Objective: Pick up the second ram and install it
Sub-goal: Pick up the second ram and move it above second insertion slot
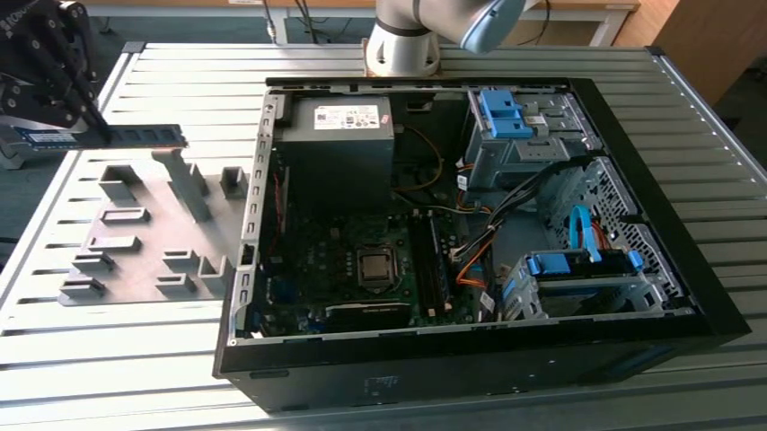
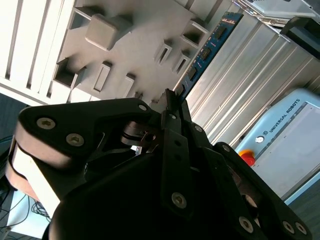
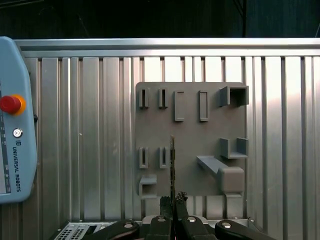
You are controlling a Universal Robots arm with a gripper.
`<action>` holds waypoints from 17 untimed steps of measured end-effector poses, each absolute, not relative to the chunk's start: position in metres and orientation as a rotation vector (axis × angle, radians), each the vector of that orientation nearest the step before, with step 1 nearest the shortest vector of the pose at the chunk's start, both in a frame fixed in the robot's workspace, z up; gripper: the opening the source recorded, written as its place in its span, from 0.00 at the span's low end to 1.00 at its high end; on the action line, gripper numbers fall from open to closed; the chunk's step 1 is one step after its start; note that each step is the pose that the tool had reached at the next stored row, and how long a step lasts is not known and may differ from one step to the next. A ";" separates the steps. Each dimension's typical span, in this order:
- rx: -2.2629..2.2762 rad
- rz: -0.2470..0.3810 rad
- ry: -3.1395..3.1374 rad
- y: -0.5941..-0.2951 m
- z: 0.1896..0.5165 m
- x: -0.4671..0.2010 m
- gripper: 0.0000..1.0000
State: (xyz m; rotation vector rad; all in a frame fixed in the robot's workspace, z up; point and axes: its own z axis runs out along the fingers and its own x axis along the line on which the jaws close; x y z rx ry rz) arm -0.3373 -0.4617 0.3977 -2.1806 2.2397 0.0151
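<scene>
The second ram (image 1: 150, 136), a thin blue-green board with black chips, hangs level in the air above the grey holder plate (image 1: 144, 260) at the exterior view's left. My gripper (image 1: 86, 133) is shut on it, and about half of the board sticks out toward the computer case (image 1: 480, 359). In the first wrist view the ram (image 3: 172, 165) shows edge-on, rising from between the fingertips (image 3: 165, 204) over the holder plate (image 3: 190, 135). In the second wrist view its blue face (image 2: 206, 52) runs away from the gripper (image 2: 170, 100).
The open case lies on the slatted metal table (image 1: 108, 359), with the motherboard's memory slots (image 1: 432, 265), the power supply (image 1: 341, 135), blue drive brackets (image 1: 504, 112) and loose cables inside. A teach pendant (image 3: 15, 130) lies beside the holder plate. The arm's base (image 1: 401, 40) stands behind the case.
</scene>
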 end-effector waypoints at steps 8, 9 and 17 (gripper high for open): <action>-2.181 0.015 2.240 -0.462 0.398 -0.333 0.14; -2.181 0.015 2.240 -0.462 0.398 -0.332 0.14; -2.181 0.015 2.240 -0.462 0.398 -0.328 0.14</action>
